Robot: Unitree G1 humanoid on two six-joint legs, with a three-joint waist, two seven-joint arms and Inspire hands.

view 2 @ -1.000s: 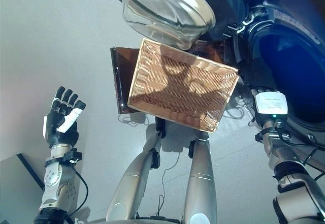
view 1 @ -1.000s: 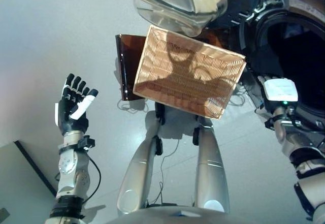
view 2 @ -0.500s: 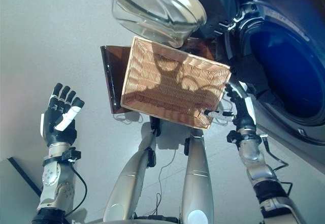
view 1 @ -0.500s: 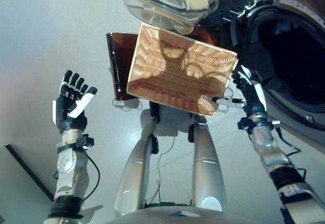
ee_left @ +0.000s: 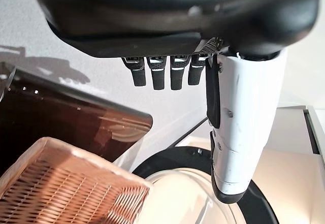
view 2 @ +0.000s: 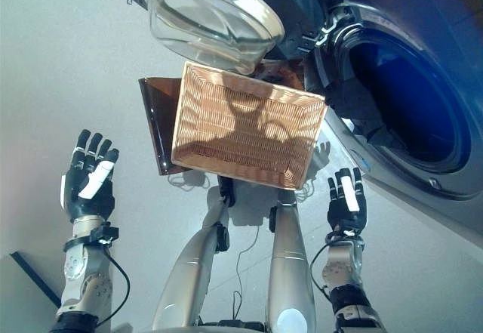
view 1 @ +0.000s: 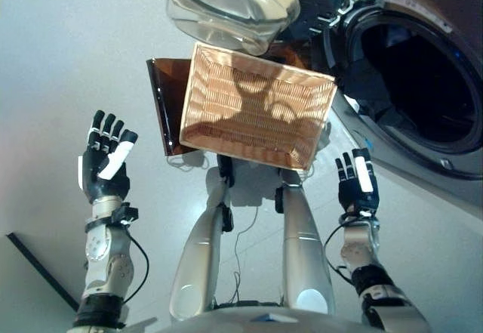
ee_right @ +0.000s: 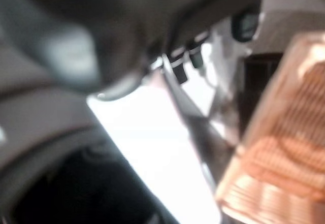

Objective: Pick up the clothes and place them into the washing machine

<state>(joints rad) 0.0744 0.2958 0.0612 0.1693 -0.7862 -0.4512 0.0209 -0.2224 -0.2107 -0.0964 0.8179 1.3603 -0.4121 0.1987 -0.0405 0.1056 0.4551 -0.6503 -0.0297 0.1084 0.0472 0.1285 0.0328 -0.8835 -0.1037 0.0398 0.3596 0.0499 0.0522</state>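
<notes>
Both robot hands are hovering with fingers spread wide, holding nothing: the left robot hand [view 1: 103, 168] well left of the wicker basket [view 1: 253, 106] on the brown stand, the right robot hand [view 1: 357, 184] below the washing machine [view 1: 423, 76] opening. The basket is showing no clothes; the drum is looking dark.

- The right hand [view 1: 358, 185] has come away from the washing machine [view 1: 423, 76] mouth (upper right) to the lower right, fingers straight, below the wicker basket [view 1: 256, 106].
</notes>
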